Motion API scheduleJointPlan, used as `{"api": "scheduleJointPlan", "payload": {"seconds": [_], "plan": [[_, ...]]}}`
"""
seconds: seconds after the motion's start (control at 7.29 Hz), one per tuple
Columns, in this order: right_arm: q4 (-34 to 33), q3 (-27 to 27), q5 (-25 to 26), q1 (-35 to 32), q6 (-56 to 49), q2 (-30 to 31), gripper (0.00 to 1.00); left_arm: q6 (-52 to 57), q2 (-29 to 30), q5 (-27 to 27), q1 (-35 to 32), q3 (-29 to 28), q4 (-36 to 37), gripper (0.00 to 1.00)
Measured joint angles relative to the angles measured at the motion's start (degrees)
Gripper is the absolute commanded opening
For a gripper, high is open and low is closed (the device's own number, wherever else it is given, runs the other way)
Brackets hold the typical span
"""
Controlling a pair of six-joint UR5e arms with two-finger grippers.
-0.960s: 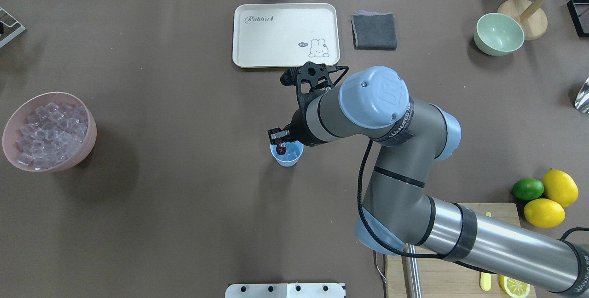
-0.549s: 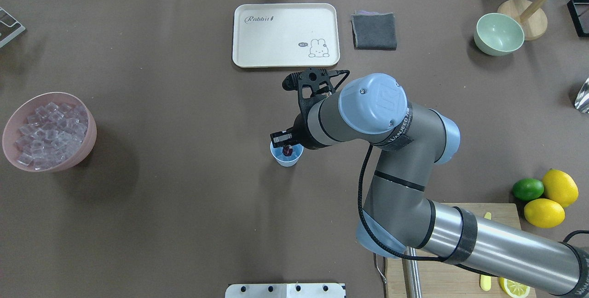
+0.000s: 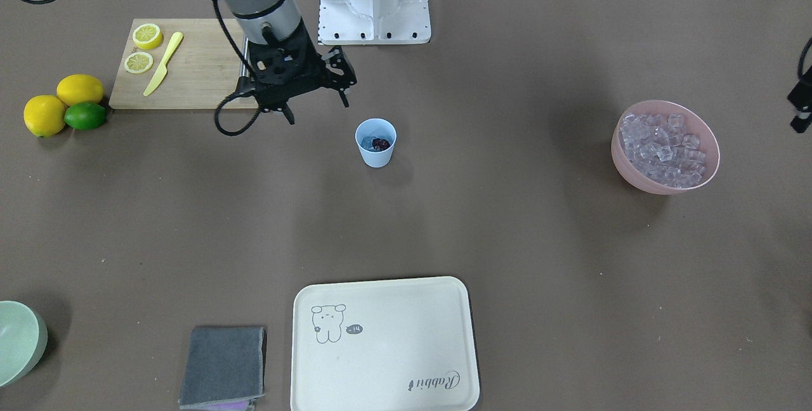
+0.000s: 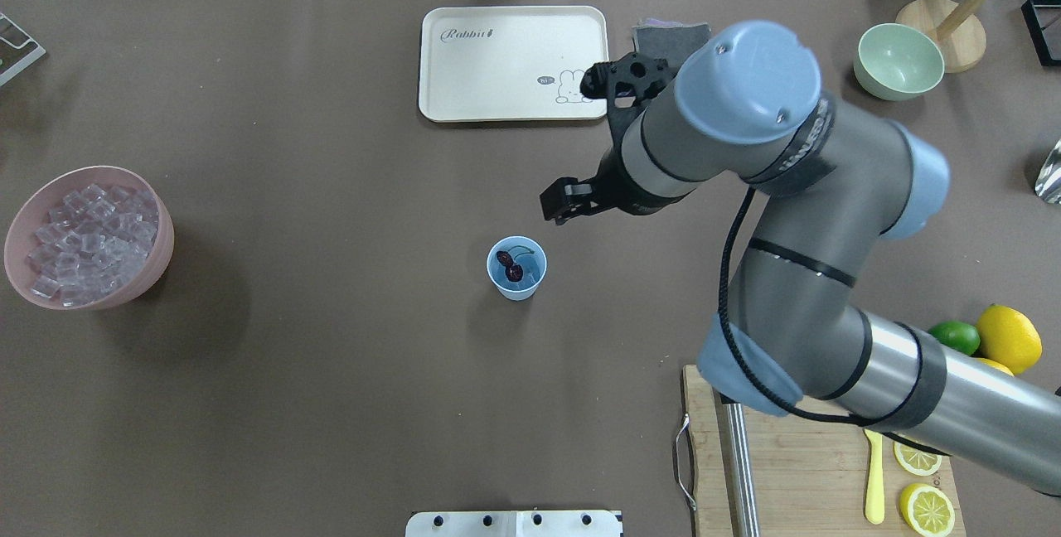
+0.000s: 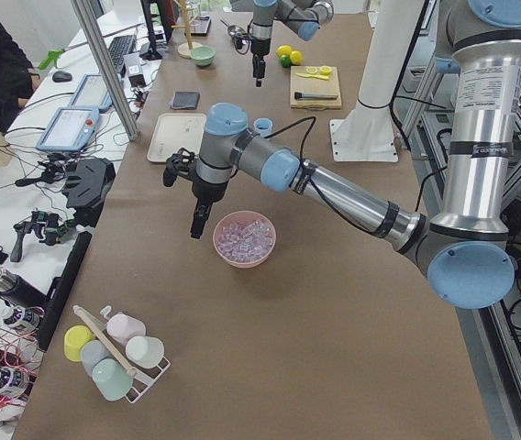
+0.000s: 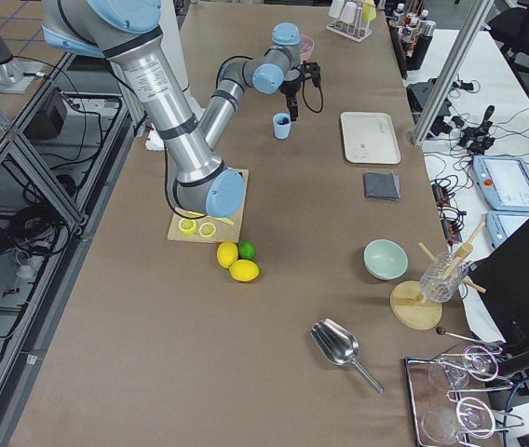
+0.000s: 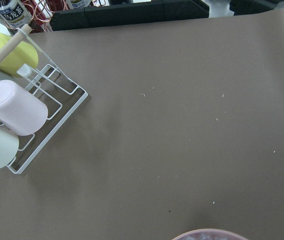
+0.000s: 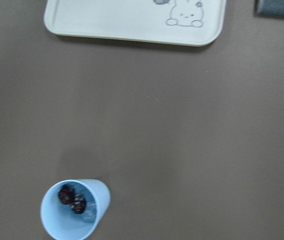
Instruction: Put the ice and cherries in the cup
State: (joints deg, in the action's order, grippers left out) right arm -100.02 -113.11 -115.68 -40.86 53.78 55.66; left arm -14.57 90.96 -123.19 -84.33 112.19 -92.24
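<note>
2 cherries lie in 1 cup; right tool apart, jaws spread.

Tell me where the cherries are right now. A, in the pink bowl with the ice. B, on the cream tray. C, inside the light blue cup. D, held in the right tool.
C: the cherries show as two dark fruits inside the cup, while the right tool hangs open and empty off to one side of it.
</note>
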Motion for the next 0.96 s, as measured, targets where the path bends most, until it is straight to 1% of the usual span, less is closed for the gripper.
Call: {"api": "scheduleJointPlan", "payload": {"seconds": [0.14, 0.27, 0.41, 0.55, 0.69, 0.96], "plan": [[-7.5, -2.1, -2.8, -5.5, -7.0, 1.4, 1.0, 8.8, -0.7, -3.2, -6.0, -3.2, 1.6, 0.98], [-12.3, -3.1, -6.2, -11.6, -16.0, 4.5, 1.0, 15.9, -0.9, -5.3, -10.5, -5.8, 3.7, 0.98], [-14.6, -3.2, -10.7, -18.9, -27.0, 9.7, 1.0, 20.5, -1.4, -6.3, -13.4, -8.0, 5.4, 0.98], [-15.5, -2.7, -13.9, -26.1, -37.5, 15.5, 1.0, 22.4, -2.3, -6.7, -14.7, -9.5, 6.3, 0.98], [-15.7, -2.1, -15.4, -32.4, -46.0, 21.2, 1.0, 23.1, -3.8, -6.9, -15.1, -10.2, 6.4, 0.98], [-15.5, 0.0, -15.9, -42.9, -57.4, 29.7, 1.0, 23.5, -6.2, -6.9, -15.4, -9.9, 4.0, 0.98]]}}
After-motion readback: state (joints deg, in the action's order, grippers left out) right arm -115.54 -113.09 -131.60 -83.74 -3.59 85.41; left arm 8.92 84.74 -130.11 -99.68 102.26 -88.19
